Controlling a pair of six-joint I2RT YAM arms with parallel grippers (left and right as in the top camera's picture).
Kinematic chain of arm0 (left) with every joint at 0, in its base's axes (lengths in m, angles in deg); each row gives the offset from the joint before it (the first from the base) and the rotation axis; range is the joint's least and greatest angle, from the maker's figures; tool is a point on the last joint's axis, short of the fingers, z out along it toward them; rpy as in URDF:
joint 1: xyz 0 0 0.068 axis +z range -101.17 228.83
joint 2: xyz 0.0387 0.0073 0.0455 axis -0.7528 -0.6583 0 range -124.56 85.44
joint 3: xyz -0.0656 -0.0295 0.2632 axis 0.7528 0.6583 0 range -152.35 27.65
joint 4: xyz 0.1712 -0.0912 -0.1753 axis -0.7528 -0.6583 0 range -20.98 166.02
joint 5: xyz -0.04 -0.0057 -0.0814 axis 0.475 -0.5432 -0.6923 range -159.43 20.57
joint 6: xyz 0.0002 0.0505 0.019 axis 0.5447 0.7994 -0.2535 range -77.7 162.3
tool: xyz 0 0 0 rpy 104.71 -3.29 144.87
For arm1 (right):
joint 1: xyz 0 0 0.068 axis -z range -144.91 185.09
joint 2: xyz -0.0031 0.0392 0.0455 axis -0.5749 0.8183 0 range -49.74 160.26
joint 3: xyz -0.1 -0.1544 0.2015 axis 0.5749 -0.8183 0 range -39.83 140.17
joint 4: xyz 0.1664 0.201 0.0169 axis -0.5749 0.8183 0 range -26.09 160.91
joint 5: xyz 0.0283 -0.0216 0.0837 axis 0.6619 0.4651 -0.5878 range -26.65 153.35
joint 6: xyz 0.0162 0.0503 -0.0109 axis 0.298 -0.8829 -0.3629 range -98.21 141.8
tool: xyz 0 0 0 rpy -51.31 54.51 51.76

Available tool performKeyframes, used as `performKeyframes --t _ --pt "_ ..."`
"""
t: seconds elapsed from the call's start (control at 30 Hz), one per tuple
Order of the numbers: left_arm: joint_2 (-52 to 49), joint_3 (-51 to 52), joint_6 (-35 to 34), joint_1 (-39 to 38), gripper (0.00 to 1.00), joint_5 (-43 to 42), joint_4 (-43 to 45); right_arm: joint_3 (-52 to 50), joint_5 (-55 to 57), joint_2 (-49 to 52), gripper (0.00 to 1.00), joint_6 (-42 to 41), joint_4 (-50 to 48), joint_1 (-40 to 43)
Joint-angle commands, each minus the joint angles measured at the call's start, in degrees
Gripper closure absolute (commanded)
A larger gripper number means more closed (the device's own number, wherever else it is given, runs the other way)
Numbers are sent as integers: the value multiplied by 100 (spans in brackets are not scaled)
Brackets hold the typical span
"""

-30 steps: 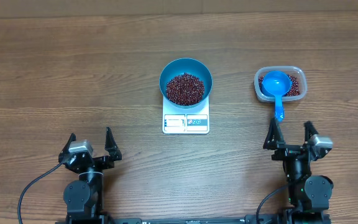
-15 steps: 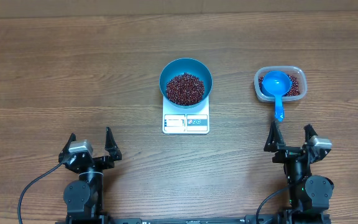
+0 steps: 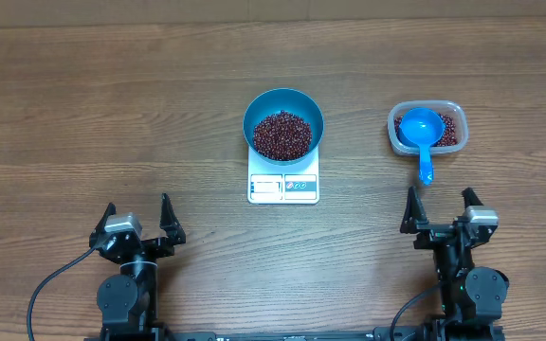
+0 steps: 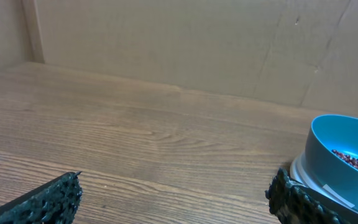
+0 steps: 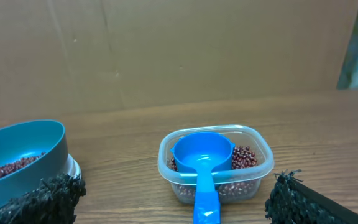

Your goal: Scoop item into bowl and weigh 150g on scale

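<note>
Beans: one loose heap sits in your teal bowl, and it covers the bottom but stays well below the rim. The bowl stands upright on the 12 o'clock half of the scale, with the display panel exposed at the 6 o'clock edge. You can't read the digits, they're too small.

At 3 o'clock from the bowl, well apart, you have the clear tub with more beans in it. The blue scoop lies cup-up in the tub. Its handle crosses the rim and points to 6 o'clock, with the tip over the table.

Your left gripper is at 7 o'clock from the scale, well apart. Its jaws are spread wide with nothing between them. Its wrist view shows both fingers low in frame, with bare wood between them and the bowl at 3 o'clock.

Your right gripper sits at 6 o'clock from the tub, just short of the scoop handle tip and not touching it. Its jaws are also fully released and hold nothing. Its wrist view has the tub and scoop dead ahead at 12 o'clock between the fingers, and the bowl at 9 o'clock.
</note>
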Motion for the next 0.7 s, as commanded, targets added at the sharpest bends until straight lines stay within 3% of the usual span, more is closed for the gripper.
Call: performKeyframes --t 0.0,0.67 --pt "61 22 -55 -17 1 -46 4 -61 -240 -57 0 503 -52 33" --pt "61 22 -55 -17 0 -48 4 -61 -280 -57 0 551 -61 33"
